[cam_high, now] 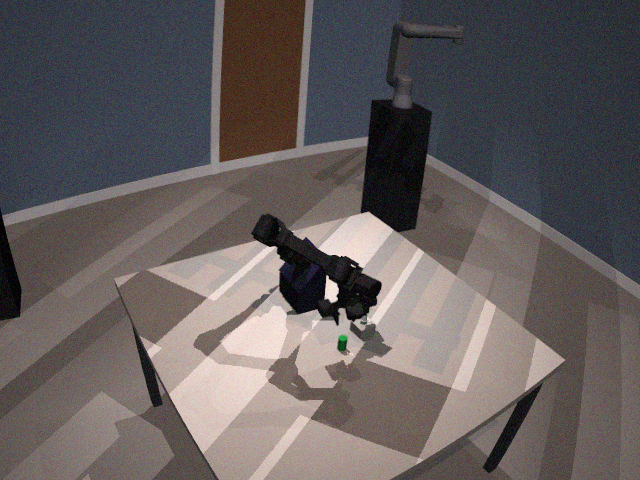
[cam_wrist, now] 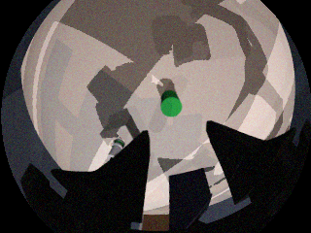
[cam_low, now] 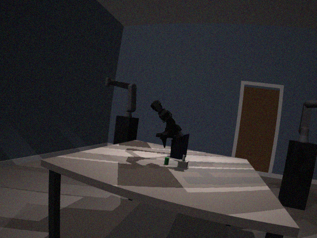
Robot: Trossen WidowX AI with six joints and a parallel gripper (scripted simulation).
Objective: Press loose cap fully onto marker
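The green cap (cam_high: 342, 343) (cam_low: 166, 160) (cam_wrist: 171, 106) stands on the table (cam_high: 480, 408) (cam_low: 217, 205). The grey holder block (cam_high: 361, 329) (cam_low: 183, 164) stands a little to one side of it, with the grey marker (cam_high: 363, 320) (cam_low: 184, 157) (cam_wrist: 117, 146) upright in it. My gripper (cam_high: 346, 317) (cam_wrist: 178, 130) is partly open, with nothing between its fingers. It hangs above the table, near the cap and the holder. In the wrist view the cap lies beyond the gap between the fingertips. The left finger partly hides the marker there.
The dark blue arm base (cam_high: 301, 289) (cam_low: 178, 147) stands just behind the cap and holder. A grey arm on a black pedestal (cam_high: 395, 170) (cam_low: 125, 129) stands beyond the table. Another black pedestal (cam_low: 297, 174) is at the right in the exterior view.
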